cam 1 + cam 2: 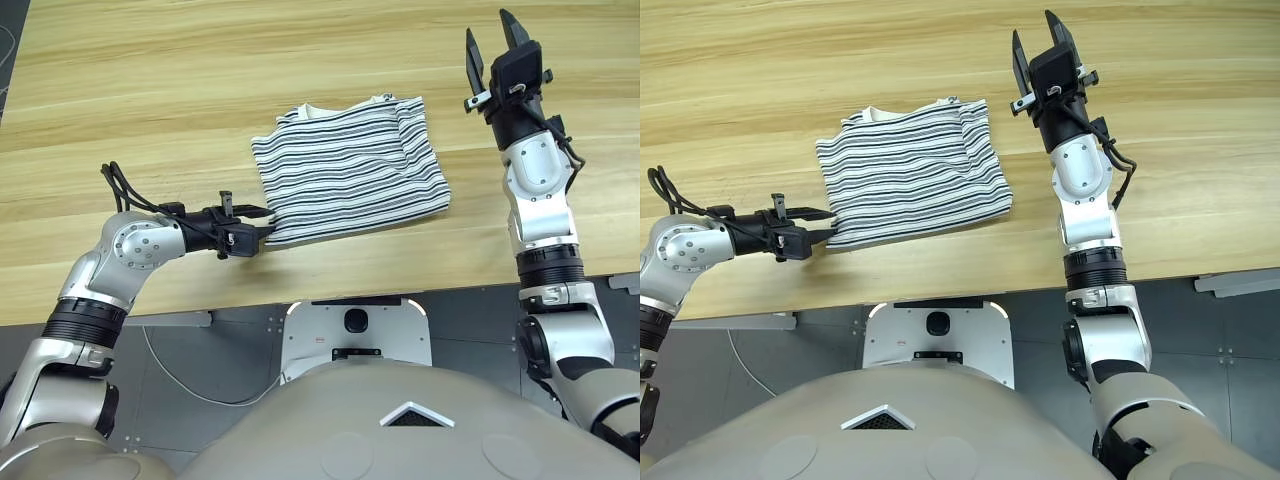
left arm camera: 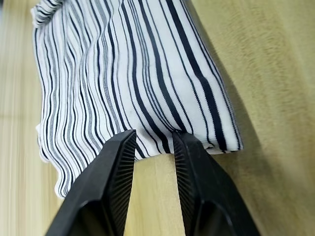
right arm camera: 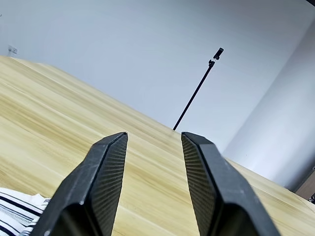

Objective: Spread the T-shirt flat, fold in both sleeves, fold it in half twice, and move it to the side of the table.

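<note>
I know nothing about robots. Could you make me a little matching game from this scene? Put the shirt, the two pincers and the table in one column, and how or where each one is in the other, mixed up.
Column one
1. T-shirt
2. left pincer
3. right pincer
4. table

Column two
A. raised, pointing forward, open with nothing in it
B. pale wood, with the other things on or over it
C. black and white stripes, folded, lying flat
D. low down, open, its tips at the shirt's near left corner

Pairs: 1-C, 2-D, 3-A, 4-B
</note>
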### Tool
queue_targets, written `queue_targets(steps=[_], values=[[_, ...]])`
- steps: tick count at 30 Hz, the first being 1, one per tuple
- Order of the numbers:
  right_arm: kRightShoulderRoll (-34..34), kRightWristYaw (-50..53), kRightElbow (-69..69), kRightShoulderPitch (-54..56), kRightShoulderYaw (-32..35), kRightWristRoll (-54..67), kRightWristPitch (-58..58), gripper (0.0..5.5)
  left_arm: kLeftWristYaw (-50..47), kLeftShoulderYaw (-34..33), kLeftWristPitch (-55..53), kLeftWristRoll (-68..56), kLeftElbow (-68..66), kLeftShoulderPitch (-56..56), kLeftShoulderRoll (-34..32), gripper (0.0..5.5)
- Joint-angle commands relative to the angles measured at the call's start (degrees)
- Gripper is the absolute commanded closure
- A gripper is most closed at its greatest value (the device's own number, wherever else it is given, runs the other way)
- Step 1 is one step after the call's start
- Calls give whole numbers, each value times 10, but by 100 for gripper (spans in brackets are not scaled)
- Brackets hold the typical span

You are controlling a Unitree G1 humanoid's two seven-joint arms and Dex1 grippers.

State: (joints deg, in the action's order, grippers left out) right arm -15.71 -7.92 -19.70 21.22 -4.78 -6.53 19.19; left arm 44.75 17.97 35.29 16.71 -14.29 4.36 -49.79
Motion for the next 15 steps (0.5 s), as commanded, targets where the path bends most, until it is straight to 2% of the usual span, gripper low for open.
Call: queue_targets(steps=[1, 7, 10, 15], values=[[0, 0, 18, -5, 13, 4, -14, 347, 24, 47, -14, 40, 10, 1, 24, 412], [1, 7, 23, 8, 28, 4, -6, 347, 66, 108, -19, 73, 24, 27, 37, 412], [-13, 40, -16, 47, 54, -7, -20, 347, 115, 145, -29, 69, 54, 57, 52, 412], [-34, 67, -67, 100, 99, 10, -25, 347, 164, 182, -68, 57, 82, 131, 118, 412]])
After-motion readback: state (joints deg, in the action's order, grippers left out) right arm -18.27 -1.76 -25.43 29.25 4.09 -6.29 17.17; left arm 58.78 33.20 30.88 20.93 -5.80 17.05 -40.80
